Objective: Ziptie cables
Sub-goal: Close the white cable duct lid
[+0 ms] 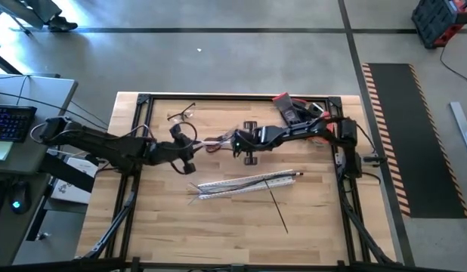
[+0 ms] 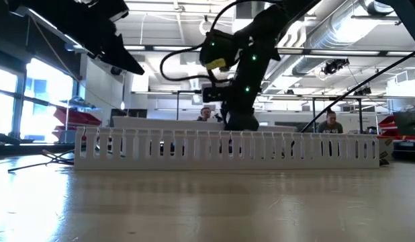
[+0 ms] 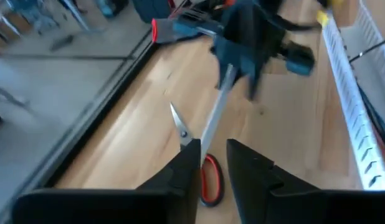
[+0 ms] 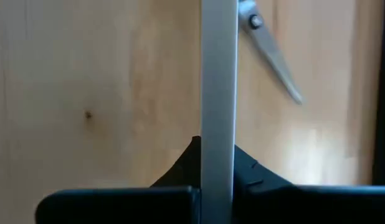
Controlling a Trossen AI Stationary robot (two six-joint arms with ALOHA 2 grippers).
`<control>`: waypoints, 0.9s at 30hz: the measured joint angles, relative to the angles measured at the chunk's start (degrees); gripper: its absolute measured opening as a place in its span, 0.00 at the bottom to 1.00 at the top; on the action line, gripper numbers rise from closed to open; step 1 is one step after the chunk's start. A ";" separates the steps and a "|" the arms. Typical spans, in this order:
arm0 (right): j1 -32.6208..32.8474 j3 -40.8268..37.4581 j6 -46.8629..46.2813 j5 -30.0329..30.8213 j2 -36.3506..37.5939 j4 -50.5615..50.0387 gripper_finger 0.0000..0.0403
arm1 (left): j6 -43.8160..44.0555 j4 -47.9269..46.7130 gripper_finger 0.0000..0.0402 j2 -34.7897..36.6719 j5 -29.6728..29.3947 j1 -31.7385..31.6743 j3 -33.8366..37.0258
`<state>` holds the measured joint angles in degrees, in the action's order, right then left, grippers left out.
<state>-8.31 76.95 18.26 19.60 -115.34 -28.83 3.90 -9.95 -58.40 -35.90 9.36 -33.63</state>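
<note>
Right gripper [image 1: 247,145] is pinched on the strip [image 4: 218,74], left gripper [image 3: 212,163] fingers slightly parted over the scissors [image 3: 182,129], while the cables [image 1: 182,115] lie in the slotted duct and the ziptie [image 1: 277,201] sits near the duct [image 1: 245,181], so that thin pinch could let the strip swing into the scissors

Scissors [image 3: 202,165], slotted duct [image 2: 227,146], cover strip [image 4: 217,93]

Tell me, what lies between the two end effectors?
Red-handled scissors and a flat white strip gripped by the right end effector, shown in the left wrist view.
</note>
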 joint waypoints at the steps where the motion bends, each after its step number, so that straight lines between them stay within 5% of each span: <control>1: 0.48 0.00 -1.55 0.85 -0.65 0.35 0.01 | 1.20 -0.64 0.16 0.60 0.82 -0.48 0.00; 7: 3.69 0.07 -6.88 11.57 -5.88 2.06 0.01 | 5.37 5.50 0.17 1.14 8.68 -1.05 3.81; 15: 7.59 0.21 -6.89 14.87 -7.48 3.23 0.07 | 11.80 17.22 0.11 0.49 9.90 -1.03 14.42; 27: 6.88 0.10 -3.71 5.67 -4.61 2.18 0.52 | 11.66 20.36 0.10 0.51 10.31 -1.01 16.81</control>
<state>-1.43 77.04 14.55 25.28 -119.95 -26.66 15.56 10.41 -57.89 -25.59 8.35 -16.82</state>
